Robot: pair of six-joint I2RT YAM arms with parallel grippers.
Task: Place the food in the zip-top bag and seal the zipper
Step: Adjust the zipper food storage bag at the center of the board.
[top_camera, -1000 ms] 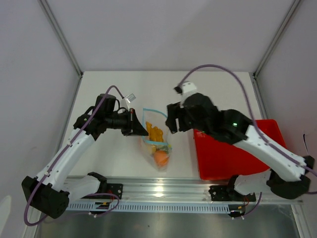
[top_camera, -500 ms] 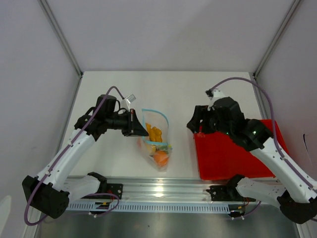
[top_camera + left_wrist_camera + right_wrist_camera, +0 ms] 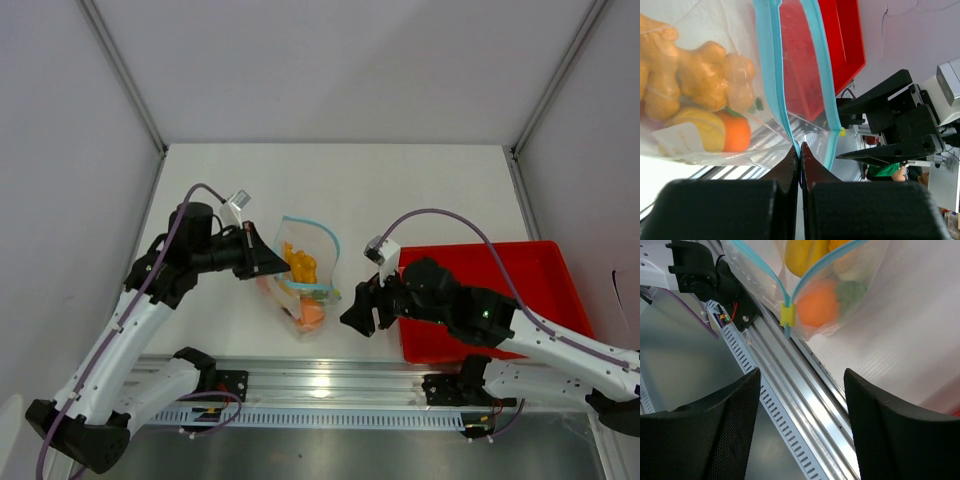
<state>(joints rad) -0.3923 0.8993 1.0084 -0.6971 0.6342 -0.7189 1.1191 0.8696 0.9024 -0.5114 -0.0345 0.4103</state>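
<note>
My left gripper (image 3: 800,150) is shut on one light-blue zipper (image 3: 772,75) strip of the clear zip-top bag (image 3: 300,285) and holds the bag up over the table. The bag's mouth gapes between its two strips. Inside lies the food: knobbly yellow pieces (image 3: 700,75), a yellow piece (image 3: 695,132) and an orange round fruit (image 3: 735,134). A small yellow slider (image 3: 786,316) sits at the end of the zipper (image 3: 760,267). My right gripper (image 3: 352,315) hangs open just right of the bag's lower end, with nothing between its fingers (image 3: 730,430). The orange fruit (image 3: 817,302) shows through the plastic.
A red tray (image 3: 520,300) lies at the right, under my right arm. The aluminium rail (image 3: 805,390) at the table's near edge runs right below my right gripper. White walls close in the table on three sides.
My right arm has swung from beside the bag's top back over the tray, then down to the bag's lower right end. The left gripper has drawn the bag slightly left.
</note>
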